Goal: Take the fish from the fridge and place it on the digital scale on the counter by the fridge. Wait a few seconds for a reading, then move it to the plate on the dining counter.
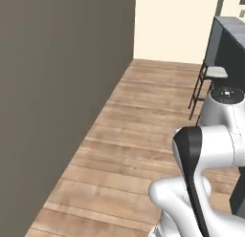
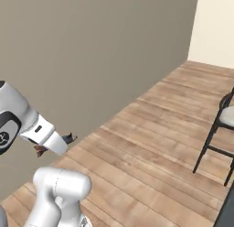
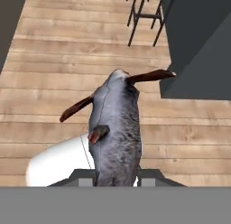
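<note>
A grey fish (image 3: 116, 128) with dark red-brown fins hangs between my fingers, its body running up the middle of the hand view. My gripper (image 3: 116, 175) is shut on the fish, a dark fingertip (image 3: 83, 177) on either side of it. From the right base view, the fish's fins (image 2: 68, 139) poke out behind my white wrist, above the wooden floor. The dining counter (image 1: 229, 45) stands at the far right, and its plain dark grey front (image 3: 198, 42) fills the upper right of the hand view.
A tall taupe wall (image 1: 57, 88) runs along the left, also seen in the right base view (image 2: 91, 61). Black-legged cushioned stools (image 1: 210, 76) (image 2: 224, 123) (image 3: 144, 13) stand by the dining counter. Wooden floor (image 1: 134, 135) lies between wall and stools.
</note>
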Robot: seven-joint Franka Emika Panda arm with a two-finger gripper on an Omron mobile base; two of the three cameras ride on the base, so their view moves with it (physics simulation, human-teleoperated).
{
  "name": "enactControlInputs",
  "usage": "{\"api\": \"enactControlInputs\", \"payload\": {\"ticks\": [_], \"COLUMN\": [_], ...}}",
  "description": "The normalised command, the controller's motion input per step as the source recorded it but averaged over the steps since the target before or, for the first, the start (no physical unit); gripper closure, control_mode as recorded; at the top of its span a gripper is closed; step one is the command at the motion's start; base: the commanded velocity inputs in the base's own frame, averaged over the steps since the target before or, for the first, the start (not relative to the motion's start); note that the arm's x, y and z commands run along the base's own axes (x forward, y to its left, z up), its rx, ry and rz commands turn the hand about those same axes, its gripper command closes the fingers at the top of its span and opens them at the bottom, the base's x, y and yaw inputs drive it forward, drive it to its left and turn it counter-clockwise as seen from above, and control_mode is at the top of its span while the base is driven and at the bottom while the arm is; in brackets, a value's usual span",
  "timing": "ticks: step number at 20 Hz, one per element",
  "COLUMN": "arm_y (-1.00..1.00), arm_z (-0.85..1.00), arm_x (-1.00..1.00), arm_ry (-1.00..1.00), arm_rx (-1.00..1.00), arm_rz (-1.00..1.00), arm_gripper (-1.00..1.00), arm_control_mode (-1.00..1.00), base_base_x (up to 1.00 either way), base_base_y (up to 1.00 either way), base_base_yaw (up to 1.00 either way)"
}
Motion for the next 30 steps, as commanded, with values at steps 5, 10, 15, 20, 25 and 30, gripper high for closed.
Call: {"api": "enactControlInputs", "payload": {"ticks": [5,10,15,20,25,30], "arm_y": [0.00,0.00,0.00,0.00,0.00,0.00], "arm_z": [0.00,0.00,0.00,0.00,0.00,0.00], "arm_x": [0.00,0.00,0.00,0.00,0.00,0.00], "arm_ry": [0.00,0.00,0.00,0.00,0.00,0.00], "arm_rx": [0.00,0.00,0.00,0.00,0.00,0.00], "arm_rz": [0.00,0.00,0.00,0.00,0.00,0.00], "arm_gripper": [1.00,1.00,1.00,1.00,1.00,1.00], "arm_control_mode": [1.00,1.00,1.00,1.00,1.00,1.00], "base_base_x": [1.00,1.00,1.00,1.00,1.00,0.90], "base_base_y": [0.43,0.42,0.40,0.39,0.36,0.37], "base_base_yaw": [-0.47,-0.47,-0.48,-0.48,-0.49,-0.50]}}
